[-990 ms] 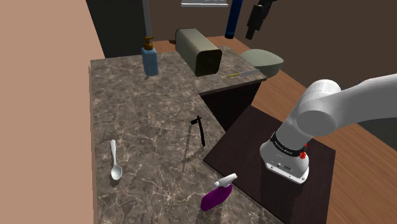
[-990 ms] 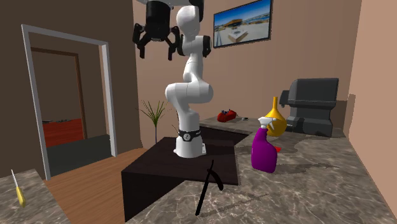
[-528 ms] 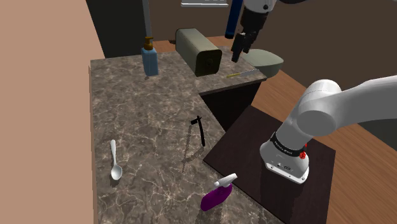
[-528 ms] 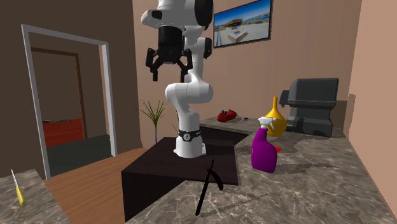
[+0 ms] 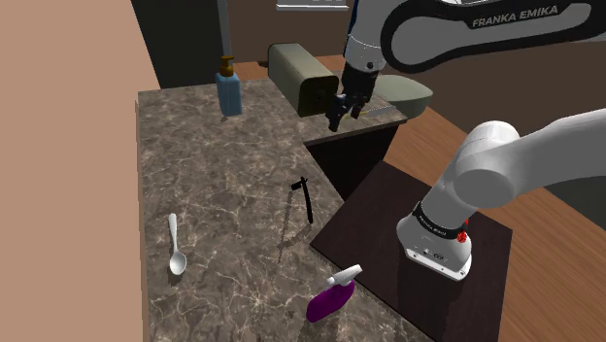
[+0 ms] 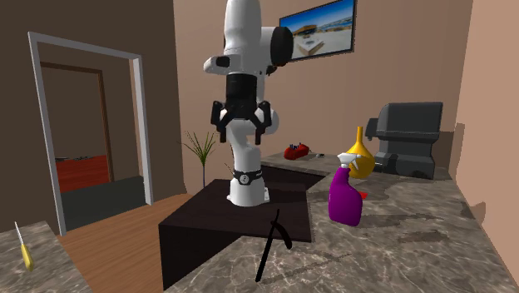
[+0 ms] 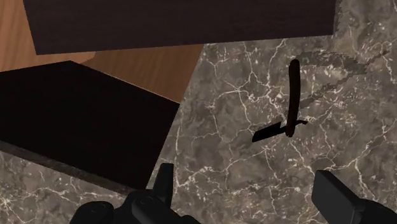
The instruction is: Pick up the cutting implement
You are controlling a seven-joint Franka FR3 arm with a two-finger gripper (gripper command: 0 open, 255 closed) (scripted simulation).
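The pincer (image 5: 339,115) hangs in the air, fingers wide apart and empty. Well apart from it, a black razor (image 5: 305,198) lies on the marbled bench (image 5: 223,185).

Room w/ tan walls (image 6: 416,75), wood floor (image 6: 108,237), dark marble L-shaped counter (image 5: 223,194). White-framed doorway (image 6: 87,133) at second exterior view's left; landscape pic (image 6: 320,29) on wall.

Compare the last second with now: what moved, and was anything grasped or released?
The black two-finger gripper has come down from high above towards the brown marbled counter, shifting to the shoulder view's left, fingers open, holding nothing. The thin dark folding blade, white spoon and purple spray bottle lie where they were.
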